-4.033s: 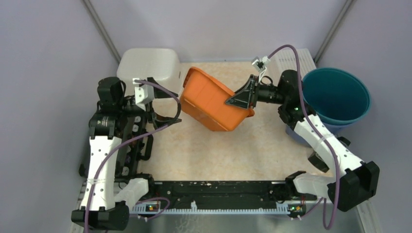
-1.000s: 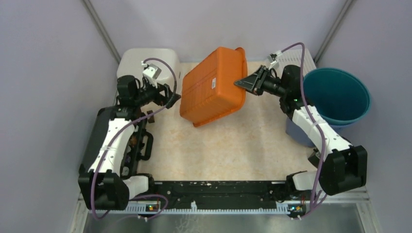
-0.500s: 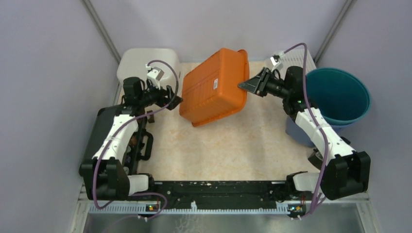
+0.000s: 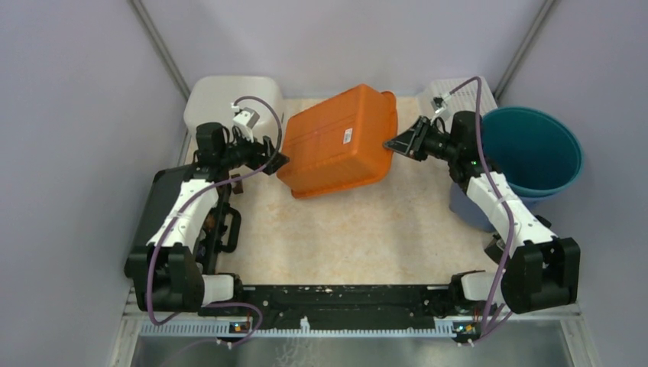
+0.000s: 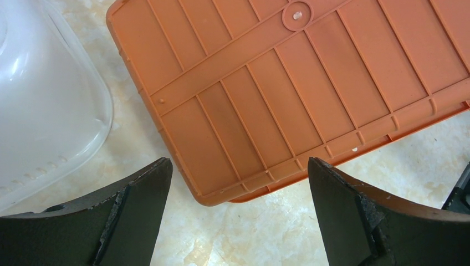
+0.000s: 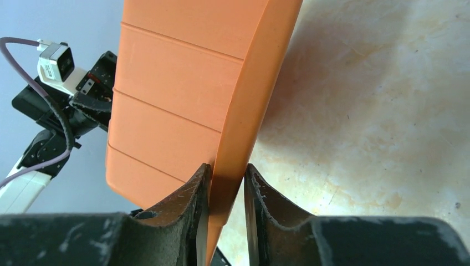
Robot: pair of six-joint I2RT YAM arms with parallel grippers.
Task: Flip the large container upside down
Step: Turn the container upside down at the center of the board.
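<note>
The large container point(image 4: 340, 141) is an orange tub, bottom side up, with its ribbed base point(image 5: 288, 94) facing the cameras. It is held up over the back middle of the table, clearly tilted. My right gripper point(image 4: 390, 144) is at the tub's right end, shut on the rim, and the orange wall point(image 6: 183, 83) runs between the right gripper's point(image 6: 227, 166) two fingers. My left gripper point(image 4: 277, 160) is just off the tub's left corner. In the left wrist view that gripper point(image 5: 238, 162) stands wide open, with the tub's corner above the gap and no contact.
A white tub point(image 4: 229, 103) sits at the back left, close to the orange one point(image 5: 44, 111). A teal bucket point(image 4: 531, 149) stands at the right on a grey-blue box point(image 4: 466, 208). A white ribbed lid point(image 4: 458, 88) lies at the back right.
The orange tub has rolled over from a steep tilt until its base faces up, and it has come lower. My right gripper followed its rim to the right. The left gripper stayed open beside it.
</note>
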